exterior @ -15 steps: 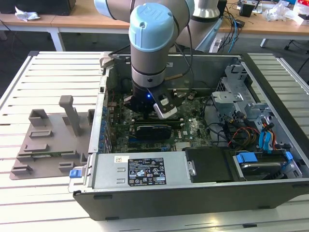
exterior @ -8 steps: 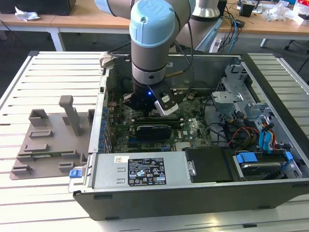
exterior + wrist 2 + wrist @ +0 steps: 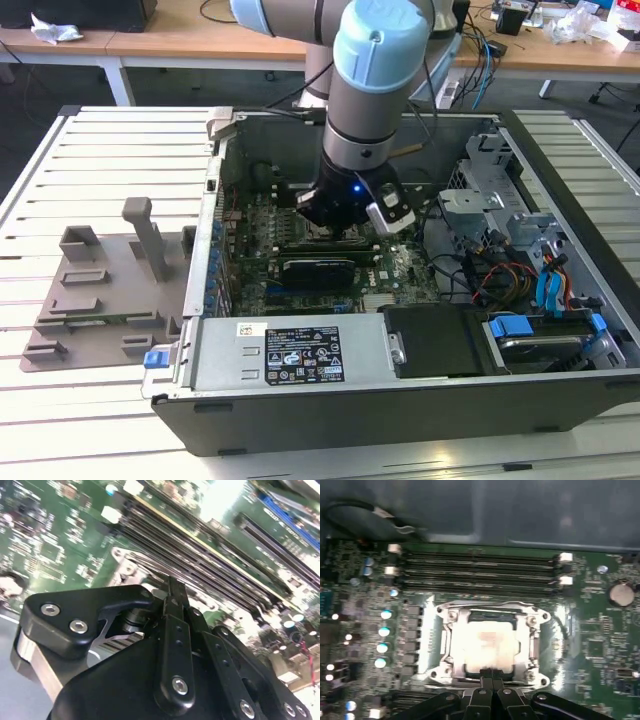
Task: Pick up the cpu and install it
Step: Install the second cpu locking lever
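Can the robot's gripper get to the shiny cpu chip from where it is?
Probably yes. In the first wrist view the gripper is right at the edge of the cpu, which lies in its metal socket frame with nothing over it. The exterior view shows the computer case open.

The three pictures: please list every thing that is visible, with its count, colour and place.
computer case: one, dark grey, open on the slatted table.
motherboard: one, green, on the case floor.
cpu: one, silvery, in the metal socket frame, just ahead of the pincer in the first wrist view.
memory slots: several, black, beside the socket.
graphics card: one, black, on the motherboard.
plastic tray: one, grey, on the table at the exterior view's left.
arm: one, grey and light blue, reaching into the case.
pincer: one, black, shut, over the socket's edge.
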### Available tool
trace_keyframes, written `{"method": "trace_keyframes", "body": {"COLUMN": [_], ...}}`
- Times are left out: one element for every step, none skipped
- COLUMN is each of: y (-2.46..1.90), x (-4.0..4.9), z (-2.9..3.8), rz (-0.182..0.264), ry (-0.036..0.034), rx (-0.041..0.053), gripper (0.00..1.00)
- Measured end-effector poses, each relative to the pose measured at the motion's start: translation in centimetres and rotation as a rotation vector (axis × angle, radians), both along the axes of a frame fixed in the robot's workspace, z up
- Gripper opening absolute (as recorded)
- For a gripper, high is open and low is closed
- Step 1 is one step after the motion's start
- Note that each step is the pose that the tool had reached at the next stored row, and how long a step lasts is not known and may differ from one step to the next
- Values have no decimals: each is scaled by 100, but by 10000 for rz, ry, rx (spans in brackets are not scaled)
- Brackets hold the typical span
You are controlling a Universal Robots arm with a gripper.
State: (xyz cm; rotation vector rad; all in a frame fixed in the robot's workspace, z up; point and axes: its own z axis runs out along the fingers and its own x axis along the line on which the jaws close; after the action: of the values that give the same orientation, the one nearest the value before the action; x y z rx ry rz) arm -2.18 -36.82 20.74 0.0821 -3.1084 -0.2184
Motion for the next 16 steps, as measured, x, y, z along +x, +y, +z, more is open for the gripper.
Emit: {"method": "trace_keyframes", "body": {"y": [5, 10, 15, 19, 36, 52, 60, 66, 76, 84, 105, 148, 179, 198, 227, 235], "x": [20, 39, 64, 80, 130, 166, 180, 195, 223, 247, 284, 307, 309, 309, 308, 306], "z": [0, 0, 1, 1, 1, 3, 3, 3, 4, 4, 4, 4, 4, 7, 17, 30], "rz": [1, 2, 2, 1, 1, 1, 1, 1, 2, 1, 0, 0, 1, 1, -1, -1], "ry": [5, 9, 11, 13, 21, 24, 25, 27, 32, 40, 53, 57, 56, 57, 56, 53], "rx": [-25, -49, -86, -114, -182, -234, -252, -270, -294, -309, -344, -408, -486, -579, -786, -883], "gripper": [11, 11, 11, 11, 11, 11, 11, 11, 11, 11, 11, 11, 11, 11, 11, 11]}}
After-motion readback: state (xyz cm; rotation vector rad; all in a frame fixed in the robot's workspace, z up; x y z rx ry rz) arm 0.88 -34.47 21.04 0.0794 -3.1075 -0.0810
